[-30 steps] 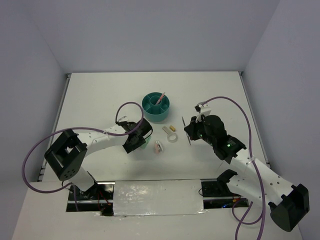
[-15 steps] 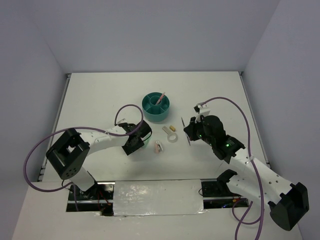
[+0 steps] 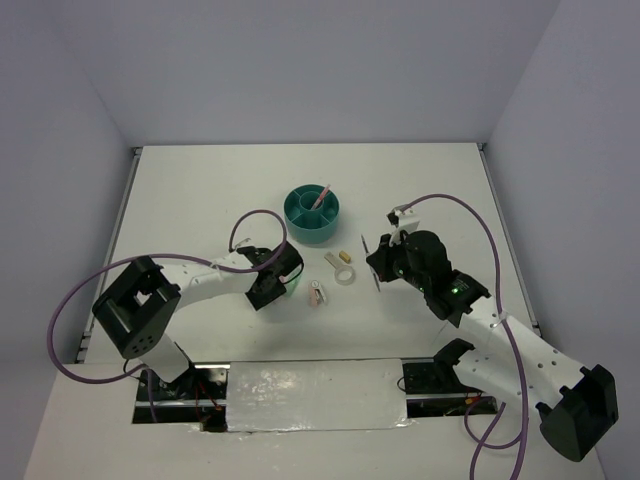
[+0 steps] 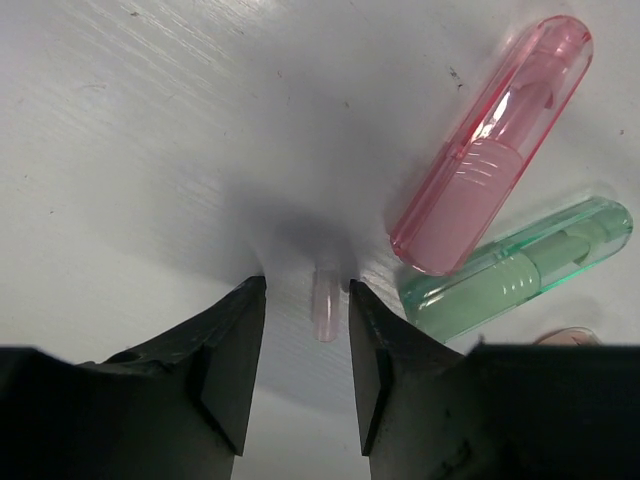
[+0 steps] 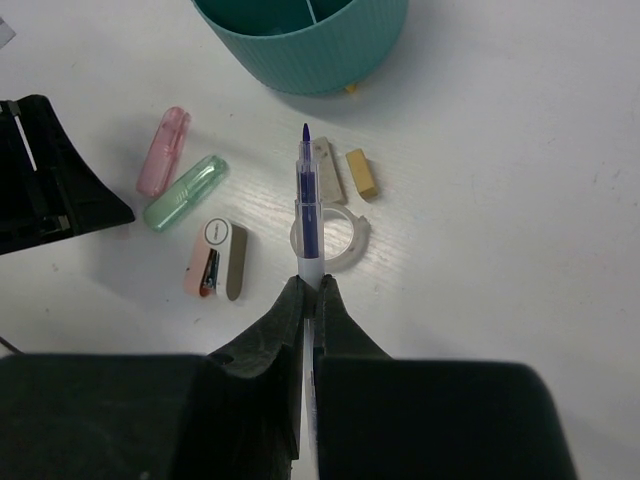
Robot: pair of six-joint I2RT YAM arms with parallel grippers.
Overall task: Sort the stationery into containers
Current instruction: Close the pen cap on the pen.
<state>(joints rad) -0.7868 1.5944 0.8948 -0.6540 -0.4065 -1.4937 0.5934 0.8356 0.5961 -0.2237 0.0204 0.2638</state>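
The teal organiser (image 3: 311,214) stands at mid table with a pink pen (image 3: 320,197) in its cup. My left gripper (image 4: 305,290) is open and low over the table, its jaws either side of a small pale pink stick (image 4: 326,300). The pink capsule (image 4: 495,140) and the pale-green capsule (image 4: 520,268) lie just to its right. My right gripper (image 5: 312,283) is shut on the grey pen (image 5: 307,200) and holds it above the clear tape ring (image 5: 328,238). The pink-white clip (image 5: 217,260) and the yellowish piece (image 5: 361,172) lie on the table.
A small beige piece (image 5: 324,170) lies beside the yellowish piece. The organiser's wall (image 5: 300,50) is just beyond the pen tip. The left gripper (image 5: 50,185) shows at the left of the right wrist view. Side walls bound the table.
The left gripper has edged slightly towards the capsules. The right gripper with the pen has hardly moved. The items on the table have not moved.
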